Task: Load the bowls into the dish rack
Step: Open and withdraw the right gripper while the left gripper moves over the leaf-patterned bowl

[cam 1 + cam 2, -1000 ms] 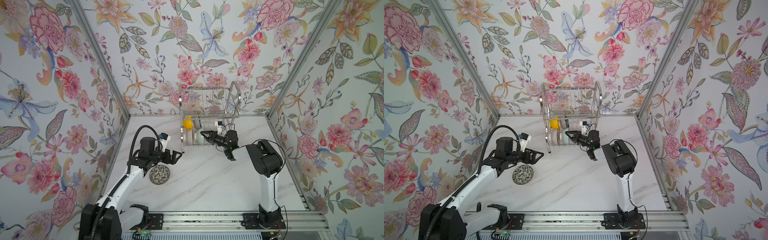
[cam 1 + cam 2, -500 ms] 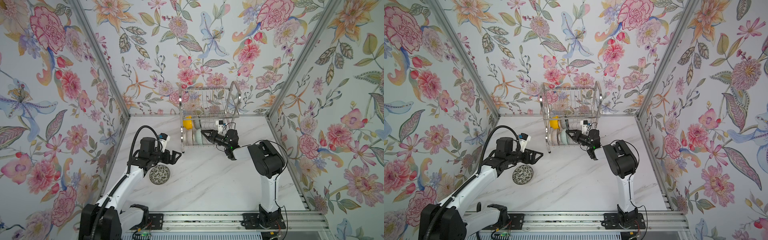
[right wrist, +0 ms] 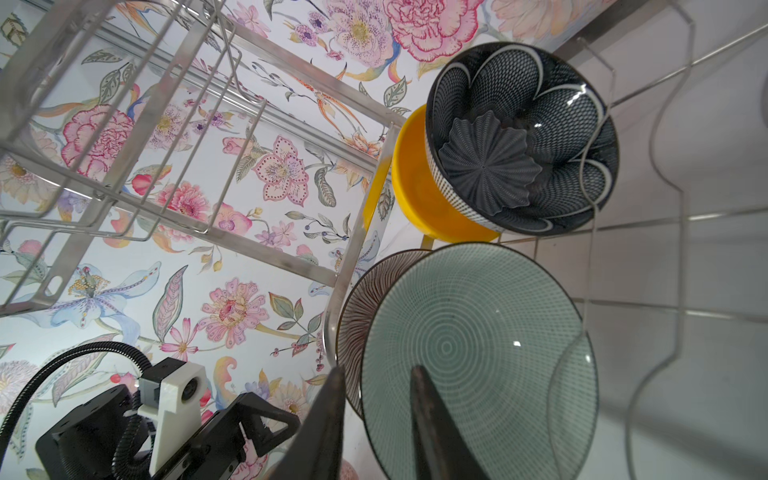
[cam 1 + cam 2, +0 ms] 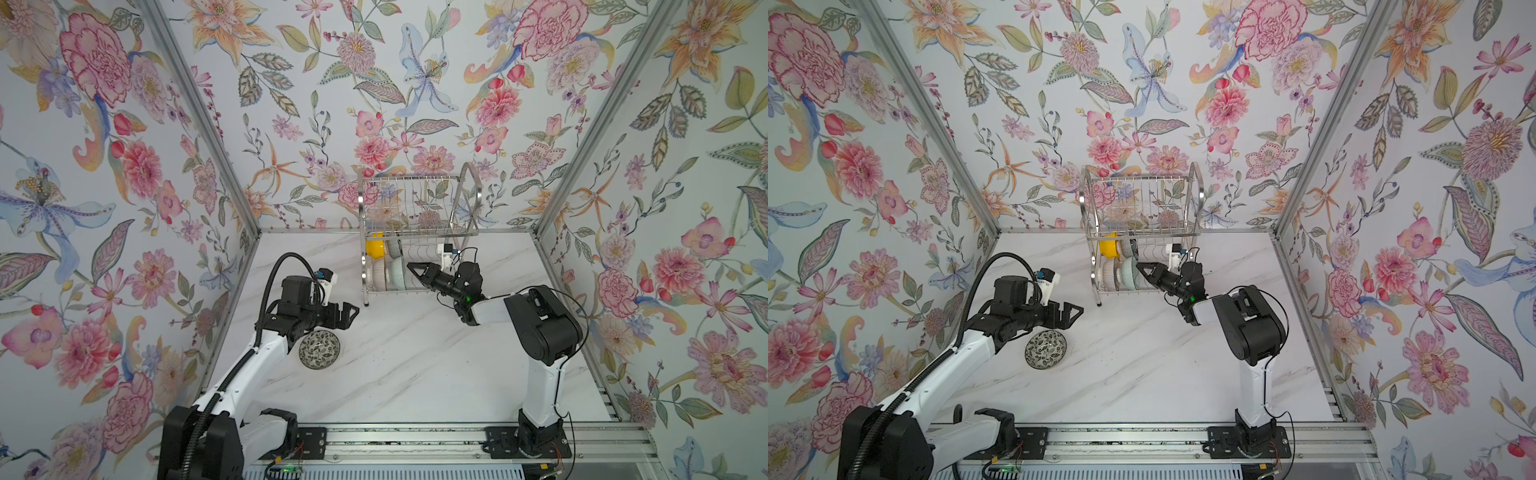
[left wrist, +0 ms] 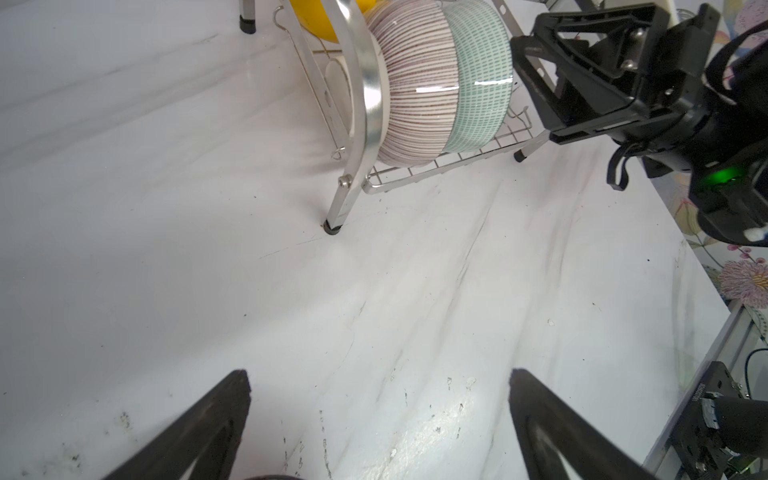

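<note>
Right wrist view, note for you: your right hand (image 3: 376, 370) is inside the lower tier of the dish rack (image 3: 357, 249), fingers (image 3: 328, 419) a little apart and straddling the rim of the pale green bowl (image 3: 478, 332). A gap shows beside the rim, so nothing is clamped; I cannot tell whether the inner finger touches the glaze. The pale green bowl stands on edge with its mouth toward that hand, and the pink ribbed bowl (image 3: 353, 316) stands on edge touching its back. Behind that pair, the navy bowl (image 3: 519, 137) stands on edge with the yellow bowl (image 3: 415, 199) against its back. In both top views the dish rack (image 4: 469, 195) (image 4: 1198, 187) stands at 12 o'clock on the desk (image 4: 415, 353), against the back wall, and the right hand (image 4: 411, 266) (image 4: 1139, 266) reaches in from the rack's 3 o'clock side. The pink and green pair sits at the rack's 7 o'clock corner, the yellow and navy pair at 10 o'clock. The speckled bowl (image 4: 320, 349) (image 4: 1045, 349) lies mouth up on the desk at 8 o'clock from the desk's centre, well apart from the rack. Your left hand (image 4: 347, 313) (image 4: 1073, 311) hangs just at that bowl's 1 o'clock, fingers spread wide and holding nothing; the left wrist view shows them (image 5: 199, 436) over bare desk.
</note>
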